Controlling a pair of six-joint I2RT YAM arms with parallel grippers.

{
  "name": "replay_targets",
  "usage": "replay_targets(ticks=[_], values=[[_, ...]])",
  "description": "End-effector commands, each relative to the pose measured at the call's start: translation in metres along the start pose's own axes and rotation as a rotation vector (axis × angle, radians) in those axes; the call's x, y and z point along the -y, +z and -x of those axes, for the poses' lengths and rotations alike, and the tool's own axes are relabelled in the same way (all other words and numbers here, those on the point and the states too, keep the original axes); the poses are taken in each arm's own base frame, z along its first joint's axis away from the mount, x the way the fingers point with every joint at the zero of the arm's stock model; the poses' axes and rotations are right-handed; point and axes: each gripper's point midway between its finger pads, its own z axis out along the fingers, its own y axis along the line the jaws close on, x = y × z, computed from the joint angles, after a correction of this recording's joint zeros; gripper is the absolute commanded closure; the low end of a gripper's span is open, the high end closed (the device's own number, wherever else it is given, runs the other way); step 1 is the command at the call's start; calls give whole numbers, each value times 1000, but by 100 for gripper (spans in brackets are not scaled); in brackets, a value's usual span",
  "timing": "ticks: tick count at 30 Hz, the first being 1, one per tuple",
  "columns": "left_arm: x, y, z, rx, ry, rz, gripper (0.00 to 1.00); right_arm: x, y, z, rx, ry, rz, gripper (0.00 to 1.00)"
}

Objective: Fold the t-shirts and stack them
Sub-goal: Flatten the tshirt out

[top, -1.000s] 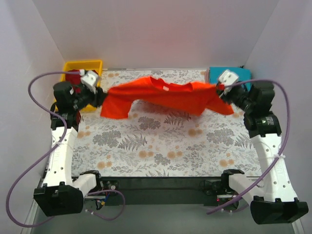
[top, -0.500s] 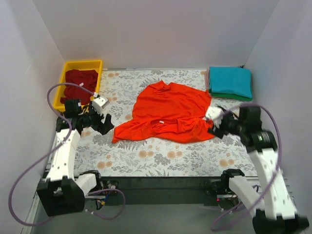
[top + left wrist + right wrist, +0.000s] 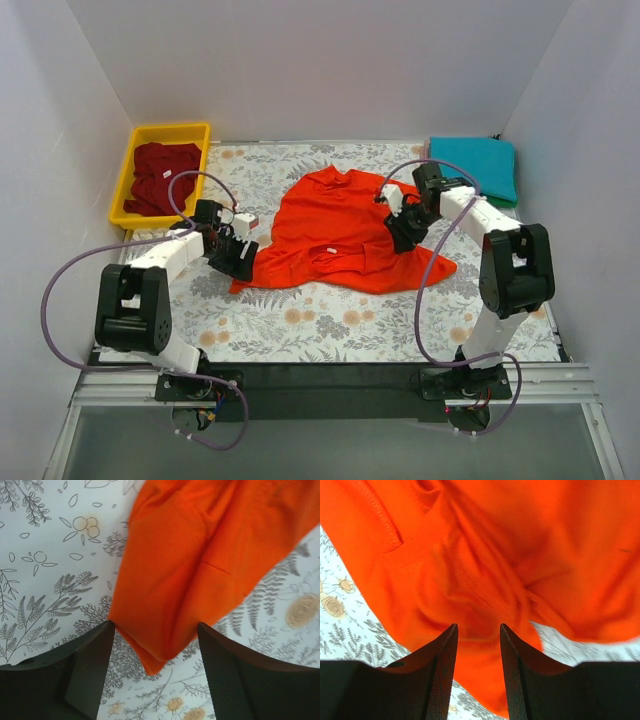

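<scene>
Left arm [image 3: 160,258] and right arm [image 3: 480,212]: white link shells, black joint housings. One thin purple cable loops off each: left cable [image 3: 44,312], right cable [image 3: 416,320]. Small white block behind left pincer [image 3: 238,258] and right pincer [image 3: 403,230]. Pincer fingers [image 3: 85,675] matte black, inner faces finely stippled. Base mounts [image 3: 195,385] black.

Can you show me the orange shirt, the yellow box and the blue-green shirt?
orange shirt [image 3: 345,235]: top view, on the middle of its spread-out body.
yellow box [image 3: 170,128]: top view, on its far rim.
blue-green shirt [image 3: 478,165]: top view, on the middle of its folded top.
</scene>
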Motion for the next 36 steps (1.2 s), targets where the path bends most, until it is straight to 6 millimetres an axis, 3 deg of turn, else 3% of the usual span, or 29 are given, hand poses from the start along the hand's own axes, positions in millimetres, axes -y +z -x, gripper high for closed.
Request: replay_targets(ticks=[1, 3, 5, 8, 10, 11, 15, 18, 19, 20, 23, 24, 27, 31, 36], values=[[-27, 10, 8, -16, -48, 112, 38, -40, 26, -28, -144, 0, 111, 56], [-34, 15, 13, -28, -58, 125, 47, -54, 38, -43, -189, 4, 163, 58], [-38, 20, 15, -43, -64, 122, 60, -68, 45, -48, -221, -8, 194, 67], [-45, 23, 28, -32, -60, 134, 78, -80, 44, -41, -210, -43, 204, 85], [-51, 24, 36, -25, -60, 150, 98, -84, 40, -33, -192, -66, 199, 96], [-54, 25, 40, -18, -65, 156, 100, -84, 33, -26, -173, -78, 188, 99], [-67, 27, 56, 12, -53, 189, 100, -95, 12, -4, -105, -99, 192, 99], [-76, 27, 70, 41, -61, 180, 100, -117, 2, 4, -70, -143, 229, 99], [-72, 25, 70, 28, -65, 138, 85, -128, 3, 4, -76, -169, 242, 99], [-63, 19, 85, 75, -60, 49, 72, -135, 3, -2, -86, -173, 249, 99], [-31, -8, 103, 180, -16, -141, 53, -141, 6, -14, -111, -161, 261, 99], [-22, -23, 112, 230, 28, -148, 53, -140, 7, -18, -123, -160, 257, 99], [-4, -39, 121, 292, 122, -173, 52, -138, 8, -27, -144, -160, 244, 99], [13, -27, 107, 261, 193, -183, 51, -144, 6, -26, -138, -152, 268, 99], [40, -1, 104, 238, 236, -204, 43, -161, 3, -30, -133, -158, 329, 99]])
